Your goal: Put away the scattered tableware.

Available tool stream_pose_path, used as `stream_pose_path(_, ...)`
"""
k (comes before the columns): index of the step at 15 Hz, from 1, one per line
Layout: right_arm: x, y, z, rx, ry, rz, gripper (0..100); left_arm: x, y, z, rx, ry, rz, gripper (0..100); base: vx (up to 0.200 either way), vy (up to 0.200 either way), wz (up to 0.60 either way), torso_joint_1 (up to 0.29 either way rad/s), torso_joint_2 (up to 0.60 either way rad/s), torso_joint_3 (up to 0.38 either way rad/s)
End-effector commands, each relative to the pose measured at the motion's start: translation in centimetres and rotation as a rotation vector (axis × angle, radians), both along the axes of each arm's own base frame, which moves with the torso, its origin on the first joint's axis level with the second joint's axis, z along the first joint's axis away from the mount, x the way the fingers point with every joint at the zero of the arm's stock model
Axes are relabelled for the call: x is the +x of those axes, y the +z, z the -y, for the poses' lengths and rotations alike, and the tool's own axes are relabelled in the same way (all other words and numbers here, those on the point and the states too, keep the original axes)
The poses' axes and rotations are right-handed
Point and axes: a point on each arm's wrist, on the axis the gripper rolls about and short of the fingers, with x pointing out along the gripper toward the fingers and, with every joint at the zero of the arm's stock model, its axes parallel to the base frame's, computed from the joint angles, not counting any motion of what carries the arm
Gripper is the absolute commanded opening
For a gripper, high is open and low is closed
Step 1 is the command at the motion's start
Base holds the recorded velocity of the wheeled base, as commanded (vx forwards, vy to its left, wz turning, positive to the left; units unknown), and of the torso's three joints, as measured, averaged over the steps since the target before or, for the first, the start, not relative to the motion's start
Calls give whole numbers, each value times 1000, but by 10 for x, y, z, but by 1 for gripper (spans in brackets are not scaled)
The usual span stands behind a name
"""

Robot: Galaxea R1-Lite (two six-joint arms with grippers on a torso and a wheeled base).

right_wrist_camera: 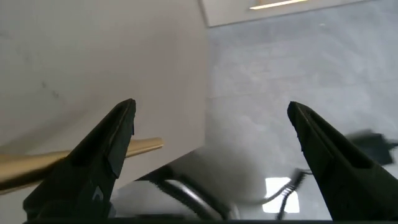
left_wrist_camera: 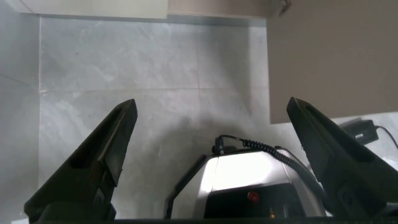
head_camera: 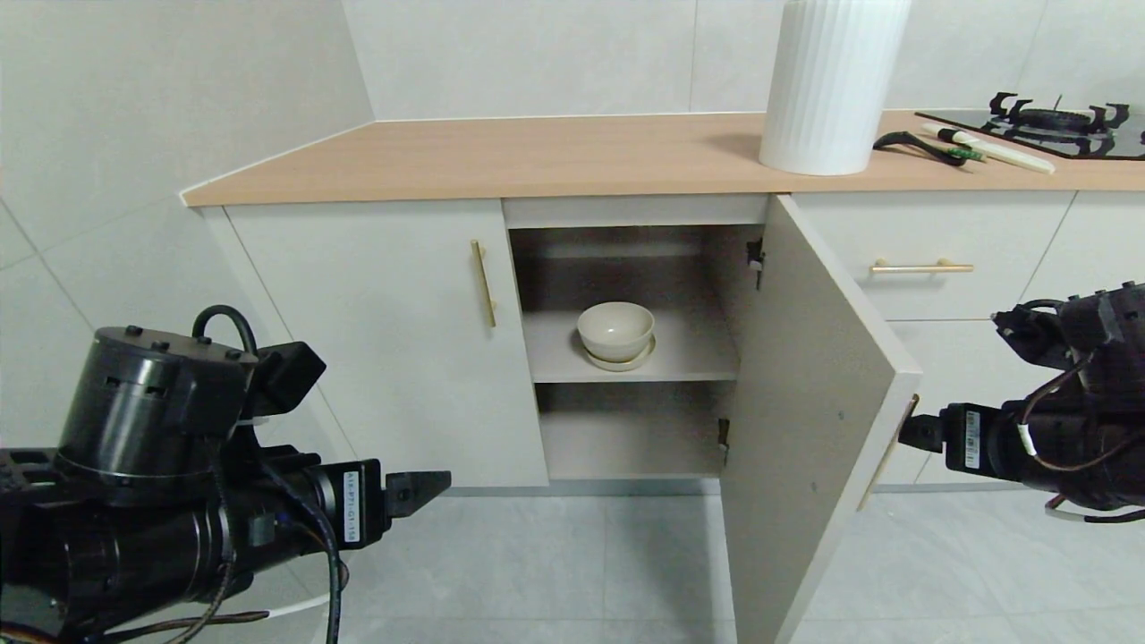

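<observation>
Bowl (head_camera: 615, 329) in the open cabinet (head_camera: 376, 340)
It sits on a saucer (head_camera: 619, 363) on the shelf (head_camera: 698, 353); left gripper (left_wrist_camera: 211, 109) and right gripper (right_wrist_camera: 211, 107) both spread wide, the right beside the door handle (right_wrist_camera: 146, 147)

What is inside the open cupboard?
On the middle shelf of the cupboard, a beige bowl sits on a small plate. Whatever lies behind the shut left door is hidden.

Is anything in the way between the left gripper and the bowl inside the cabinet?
Nothing visible. The bowl sits on a plate on the cabinet shelf, the open door is swung clear to the robot's right, and the left gripper is low, in front of the closed door beside the opening.
</observation>
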Motion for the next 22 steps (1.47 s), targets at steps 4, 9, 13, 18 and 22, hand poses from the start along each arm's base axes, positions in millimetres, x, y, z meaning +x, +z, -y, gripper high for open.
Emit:
stream_pose_path(4, 7, -15, -39, 29, 117, -7, 100, -1, 2, -1, -6, 2, 9, 100, 0, 0, 0, 0, 0, 0)
stream_pose_path(9, 53, -28, -81, 22, 194, -3, 100, -4, 9, -3, -20, 5, 36, 100, 0, 0, 0, 0, 0, 0)
stream_pose_path(13, 91, -35, -103, -6, 224, 21, 100, -3, 8, -3, -18, 4, 34, 100, 0, 0, 0, 0, 0, 0)
stream_pose_path(18, 103, -48, -110, 19, 222, 44, 100, -2, 5, -2, -9, 2, 19, 100, 0, 0, 0, 0, 0, 0)
stream_pose_path(22, 116, -57, -117, 57, 213, 109, 100, 3, 0, 1, 2, 5, 4, 100, 0, 0, 0, 0, 0, 0)
